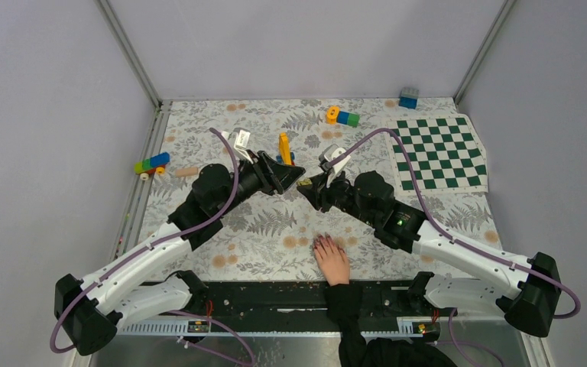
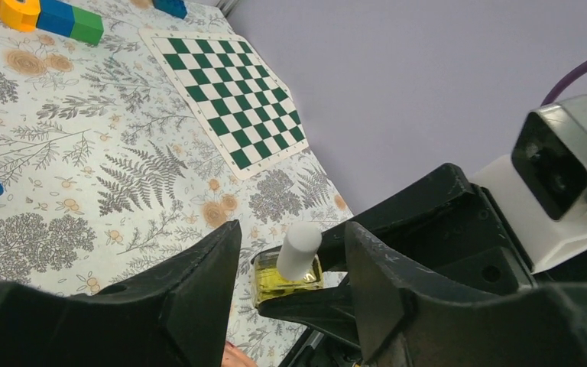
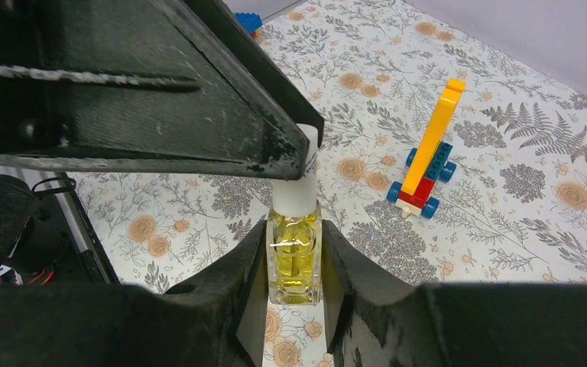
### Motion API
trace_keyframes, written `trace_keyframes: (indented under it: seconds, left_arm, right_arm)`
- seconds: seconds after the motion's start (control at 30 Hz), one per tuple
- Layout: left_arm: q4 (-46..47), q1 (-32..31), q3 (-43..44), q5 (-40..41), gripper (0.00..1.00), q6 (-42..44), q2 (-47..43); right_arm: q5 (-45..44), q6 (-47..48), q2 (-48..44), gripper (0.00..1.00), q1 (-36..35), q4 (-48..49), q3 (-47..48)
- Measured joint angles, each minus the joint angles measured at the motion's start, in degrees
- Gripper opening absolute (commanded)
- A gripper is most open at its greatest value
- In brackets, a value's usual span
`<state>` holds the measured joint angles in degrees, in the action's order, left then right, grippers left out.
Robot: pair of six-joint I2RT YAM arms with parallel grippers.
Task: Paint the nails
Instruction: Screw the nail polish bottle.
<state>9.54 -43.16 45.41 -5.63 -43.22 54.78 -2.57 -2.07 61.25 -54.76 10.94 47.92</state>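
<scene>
A pale hand with a black sleeve lies flat on the table's near edge, and its dark red nails point toward the grippers. My right gripper is shut on a small glass bottle of yellow polish with a white cap and holds it above the table's middle. My left gripper is open, with its jaws on either side of the cap and a gap showing on both sides. A sliver of the hand shows below.
A green checkered mat lies at the back right, with a blue brick behind it. A yellow toy on wheels stands behind the grippers. Brick rows lie at the back and at the left.
</scene>
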Motion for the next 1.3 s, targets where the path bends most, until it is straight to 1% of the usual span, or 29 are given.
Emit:
trace_keyframes:
  seconds: [0.07, 0.13, 0.27, 0.4, 0.47, 0.67, 1.3]
  left_arm:
    - [-0.04, 0.00, 0.00, -0.02, 0.48, -0.20, 0.44]
    - [-0.04, 0.00, 0.00, -0.04, 0.41, -0.26, 0.90]
    - [-0.02, 0.00, 0.02, -0.15, 0.35, -0.42, 1.36]
    - [-0.02, 0.00, 0.24, -0.22, 0.25, -0.42, 1.38]
    - [-0.04, 0.00, 0.31, -0.35, 0.22, -0.37, 1.44]
    - [-0.13, -0.02, 0.31, -0.37, 0.22, -0.33, 1.62]
    - [-0.24, -0.76, 0.31, -0.35, 0.28, -0.33, 2.75]
  right_arm:
    - [-0.02, 0.20, 0.04, 0.00, 0.00, -0.02, 0.13]
    - [-0.04, 0.35, 0.15, 0.00, 0.00, -0.11, 0.35]
    - [-0.42, 0.74, 0.59, 0.00, -0.04, -0.55, 0.79]
    - [-0.74, 0.81, 1.09, 0.00, -0.07, -1.40, 1.07]
    - [-0.94, 0.87, 1.36, 0.00, -0.11, -1.46, 1.14]
    - [-1.33, 0.94, 1.60, 0.00, -0.11, -2.51, 1.68]
    - [-1.46, 0.96, 1.60, 0.00, -0.13, -3.93, 1.73]
